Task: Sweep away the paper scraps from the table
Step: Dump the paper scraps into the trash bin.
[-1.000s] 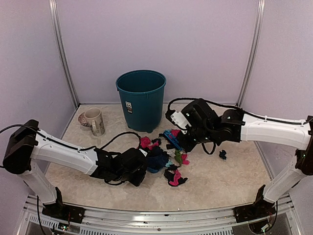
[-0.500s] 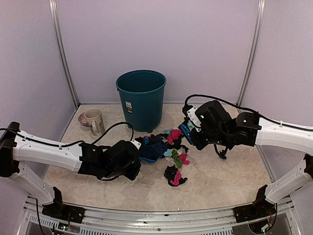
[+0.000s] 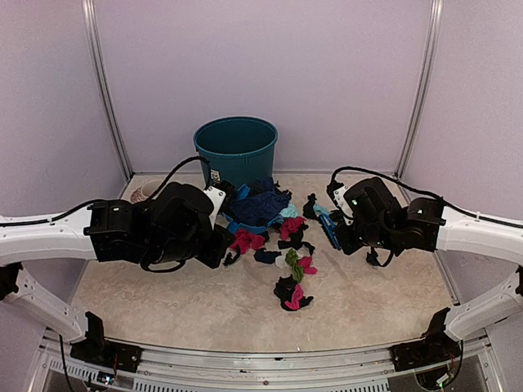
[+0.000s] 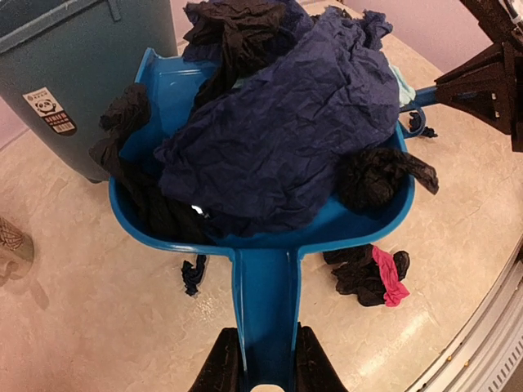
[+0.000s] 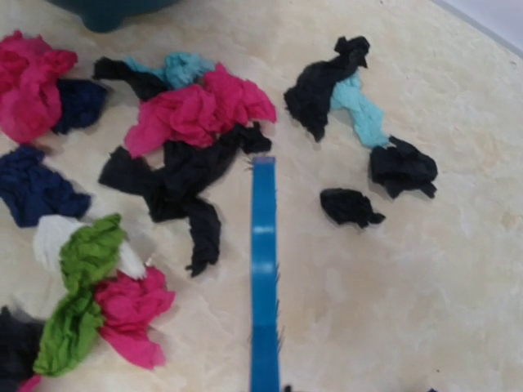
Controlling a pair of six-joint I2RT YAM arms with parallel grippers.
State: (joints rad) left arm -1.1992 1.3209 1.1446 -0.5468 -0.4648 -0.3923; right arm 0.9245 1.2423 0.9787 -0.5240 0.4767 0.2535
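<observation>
My left gripper (image 4: 263,349) is shut on the handle of a blue dustpan (image 4: 265,286). The pan is held above the table (image 3: 376,302), just in front of the teal bin (image 3: 236,155), and is heaped with dark blue and black paper scraps (image 4: 278,139). More paper scraps (image 3: 288,245) in pink, black, green and teal lie on the table between the arms. A black and pink clump (image 4: 372,273) lies under the pan. My right gripper (image 3: 343,233) is shut on a blue hand brush (image 5: 263,278), held over the table to the right of the pile; its fingers are out of the wrist view.
The bin (image 4: 73,73) stands at the back middle, close to the pan's far edge. A mug (image 3: 140,193) is mostly hidden behind my left arm. Lilac walls close in the back and sides, and a metal rail (image 3: 261,363) runs along the front.
My left arm has lifted the loaded dustpan off the table, up and back toward the bin. My right arm has drawn the brush back to the right, away from the pile.
</observation>
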